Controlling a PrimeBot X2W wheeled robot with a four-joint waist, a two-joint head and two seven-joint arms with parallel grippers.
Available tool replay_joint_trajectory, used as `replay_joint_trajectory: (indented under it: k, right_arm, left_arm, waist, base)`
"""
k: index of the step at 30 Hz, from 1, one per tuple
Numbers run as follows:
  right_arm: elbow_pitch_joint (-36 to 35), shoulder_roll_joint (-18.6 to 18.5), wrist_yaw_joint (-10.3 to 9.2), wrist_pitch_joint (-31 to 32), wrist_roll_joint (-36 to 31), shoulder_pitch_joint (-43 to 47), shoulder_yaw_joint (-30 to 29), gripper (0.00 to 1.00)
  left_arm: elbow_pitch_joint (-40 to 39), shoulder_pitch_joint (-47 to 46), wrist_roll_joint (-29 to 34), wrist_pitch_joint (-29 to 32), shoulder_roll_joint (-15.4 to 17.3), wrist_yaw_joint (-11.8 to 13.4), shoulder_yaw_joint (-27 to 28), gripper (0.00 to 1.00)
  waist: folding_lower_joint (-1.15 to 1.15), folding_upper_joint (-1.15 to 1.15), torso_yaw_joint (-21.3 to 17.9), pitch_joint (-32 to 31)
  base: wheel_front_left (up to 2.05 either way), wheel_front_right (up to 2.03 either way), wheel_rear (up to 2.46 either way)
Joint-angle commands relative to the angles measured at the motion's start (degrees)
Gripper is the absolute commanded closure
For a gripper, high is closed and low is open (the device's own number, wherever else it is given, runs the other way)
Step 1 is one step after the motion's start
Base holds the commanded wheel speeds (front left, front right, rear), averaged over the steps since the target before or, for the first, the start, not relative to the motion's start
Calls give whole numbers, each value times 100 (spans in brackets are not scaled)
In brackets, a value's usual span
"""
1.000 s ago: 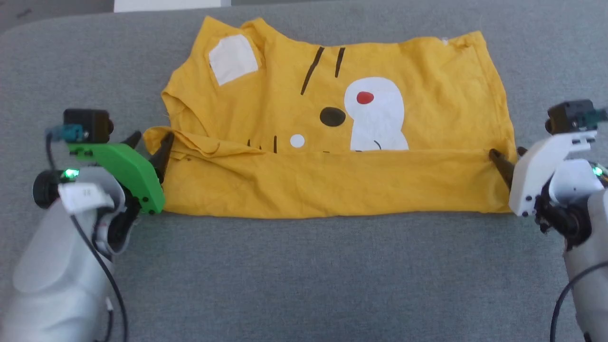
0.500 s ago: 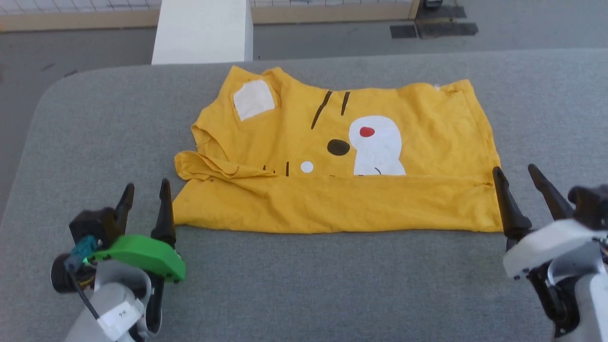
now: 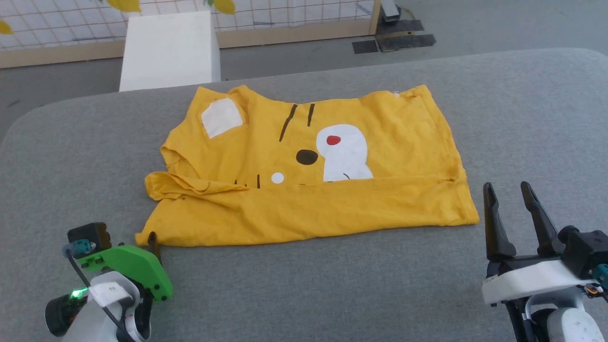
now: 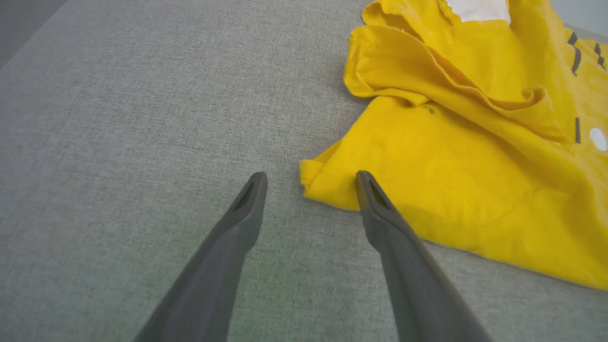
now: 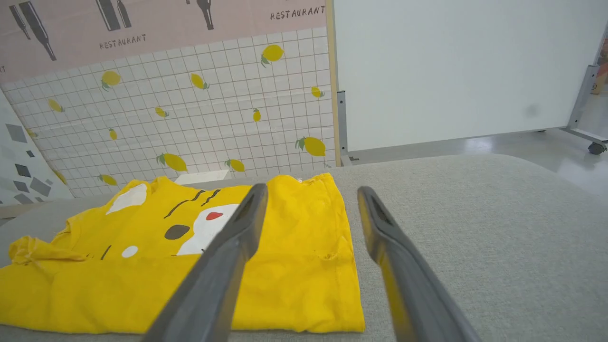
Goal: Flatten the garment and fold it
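One garment, two empty grippers

Head view takes in the whole garment (image 3: 304,190), flat on the grey table (image 3: 304,294), with its near edge folded up over the print. Left wrist view adds the rumpled sleeve, and the garment's near corner between the widely spread tips of the left gripper (image 4: 308,178), which holds nothing. The right gripper (image 3: 506,190) stands beside the opposite corner, fingers apart and empty.
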Motion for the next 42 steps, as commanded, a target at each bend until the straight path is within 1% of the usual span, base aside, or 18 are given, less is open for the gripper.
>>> replay_joint_trajectory:
  k: [1, 5, 8, 9, 10, 11, 17, 19, 22, 29, 33, 36, 37, 38, 39, 40, 41, 42]
  right_arm:
    - [-18, 33, -8, -46, -8, 60, 13, 0]
    - [-9, 60, -8, -53, -9, 49, 41, 0]
    - [10, 68, -8, -25, -22, 37, 41, 0]
    - [13, 70, -8, -15, -33, 34, 31, 0]
    - [17, 71, -8, 3, -52, 33, 9, 0]
    - [16, 72, -8, 12, -67, 30, -7, 0]
    - [95, 76, -8, 89, -197, -195, -196, 0]
    - [282, 76, -8, 309, -226, -372, -351, 0]
    - [808, 76, -8, 1121, -216, -733, -618, 0]
    - [1986, 77, -8, 3483, -125, -1649, -1086, 0]
    - [2296, 77, -8, 4437, -416, -1955, -1139, 0]
    - [2363, 77, -8, 4987, -596, -2050, -1219, 0]
    - [2359, 77, -8, 5174, -687, -2065, -1254, 20]
    - [2344, 77, -8, 5304, -724, -2074, -1289, 55]
    - [2311, 77, -8, 5438, -745, -2078, -1321, 67]
    - [2275, 77, -8, 5517, -758, -2075, -1341, 91]
    - [2202, 77, -8, 5556, -791, -2064, -1352, 100]
    - [2120, 77, -8, 5523, -834, -2053, -1352, 100]
  left_arm:
    - [53, -151, -75, 137, 31, 65, 44, 0]
    - [235, -318, -248, 611, 77, 148, 96, 0]
    - [396, -386, -377, 1121, 111, 159, 36, 0]
    - [421, -388, -419, 1291, 112, 149, 1, 63]
    - [418, -390, -465, 1456, 114, 131, -32, 97]
    - [389, -394, -485, 1529, 121, 114, -50, 100]
    - [174, -366, -470, 1550, 163, 23, -133, 100]
    - [123, -372, -445, 1499, 160, 6, -157, 100]
    - [56, -389, -425, 1459, 124, -62, -229, 100]
    - [-27, -489, -386, 1404, 56, -133, -342, 100]
    - [-57, -545, -372, 1375, 23, -188, -403, 100]
    - [-63, -577, -370, 1356, 10, -233, -438, 100]
    - [-62, -583, -368, 1342, 6, -247, -448, 100]
    - [-60, -584, -368, 1328, 4, -257, -453, 100]
    - [-57, -582, -371, 1313, -1, -269, -460, 100]
    - [-55, -580, -373, 1296, -4, -277, -462, 100]
    - [-54, -576, -372, 1271, -5, -286, -464, 100]
    - [-55, -573, -368, 1244, -4, -296, -466, 100]
  waist:
    - [0, 0, -125, 31]
    - [0, 0, -218, 96]
    - [0, 0, -261, 125]
    - [0, 0, -267, 129]
    - [0, 0, -270, 134]
    - [0, 0, -268, 138]
    - [0, 0, -190, 177]
    - [0, 0, -150, 201]
    - [0, 0, -70, 234]
    - [0, 0, 171, 331]
    - [0, 0, 309, 401]
    - [0, 0, 379, 432]
    - [0, 0, 400, 438]
    - [0, 0, 412, 441]
    - [0, 0, 428, 443]
    - [0, 0, 439, 442]
    - [0, 0, 449, 441]
    - [0, 0, 454, 437]
  base:
    - [0, 0, 0]
    - [0, 0, 0]
    - [0, 0, 0]
    - [0, 0, 0]
    - [0, 0, 0]
    - [0, 0, 0]
    - [0, 0, 0]
    - [0, 0, 0]
    - [0, 0, 0]
    - [0, 0, 0]
    - [0, 0, 0]
    - [0, 0, 0]
    - [0, 0, 0]
    - [0, 0, 0]
    - [0, 0, 0]
    - [0, 0, 0]
    - [0, 0, 0]
    - [0, 0, 0]
